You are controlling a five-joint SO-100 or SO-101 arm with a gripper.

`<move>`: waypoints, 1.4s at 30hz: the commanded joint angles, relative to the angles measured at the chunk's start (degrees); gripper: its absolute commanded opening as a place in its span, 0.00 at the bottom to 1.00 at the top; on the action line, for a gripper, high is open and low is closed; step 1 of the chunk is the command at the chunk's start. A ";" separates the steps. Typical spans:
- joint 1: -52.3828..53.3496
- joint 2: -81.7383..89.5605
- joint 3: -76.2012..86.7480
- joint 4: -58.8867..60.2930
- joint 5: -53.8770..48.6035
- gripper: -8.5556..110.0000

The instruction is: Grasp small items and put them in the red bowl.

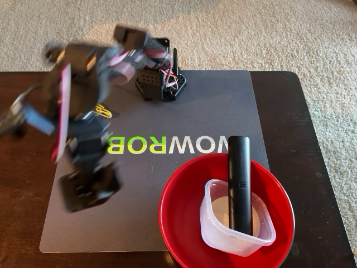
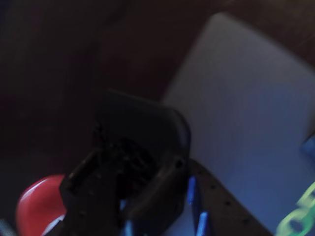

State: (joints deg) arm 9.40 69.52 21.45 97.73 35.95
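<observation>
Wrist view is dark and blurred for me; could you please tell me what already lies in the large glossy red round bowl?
Observer: A clear square plastic tub sits inside the red bowl.
Operator: Is anything else in it?
Observer: A slim black remote leans in the tub, its far end past the bowl's rim.
Operator: Where is the tool?
Observer: The tool is blurred, over the grey mat, left of the bowl in the fixed view. I cannot tell whether it is open or shut.

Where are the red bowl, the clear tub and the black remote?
red bowl (image 1: 177, 215), fixed view: bare inner wall on the picture's left side.
clear tub (image 1: 215, 231), fixed view: its near left wall, inside the bowl.
black remote (image 1: 239, 162), fixed view: upper body, leaning on the bowl's far rim.
</observation>
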 commanded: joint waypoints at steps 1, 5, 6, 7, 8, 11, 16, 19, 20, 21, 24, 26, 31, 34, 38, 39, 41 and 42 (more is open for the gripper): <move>-11.95 11.25 1.41 0.09 -5.89 0.07; -22.32 11.16 7.47 0.09 -10.55 0.07; -23.03 10.37 9.84 0.09 -11.87 0.07; -23.20 9.14 11.95 0.09 -13.10 0.07; -22.85 7.38 13.54 0.09 -13.97 0.07; -20.13 -0.53 13.36 -0.18 -14.59 0.07; -15.82 -10.46 10.81 -0.35 -12.57 0.07; -15.03 -14.41 10.11 -0.44 -11.51 0.07; -14.85 -16.08 9.23 -0.44 -11.16 0.07; -14.59 -17.58 8.26 -0.35 -11.07 0.07; -14.41 -19.25 8.09 -0.09 -9.84 0.13; -14.33 -18.72 8.53 0.09 -8.79 0.26; -14.59 -14.59 9.32 0.09 -5.98 0.42; -14.59 -9.76 11.78 0.18 -5.36 0.44; -14.15 1.93 19.69 0.18 -5.01 0.45; -13.97 5.27 21.88 0.18 -5.01 0.45; -12.22 11.51 26.19 0.18 -4.92 0.44; -10.55 14.77 28.83 0.18 -4.66 0.44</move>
State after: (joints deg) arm -4.75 73.39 45.97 98.09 30.41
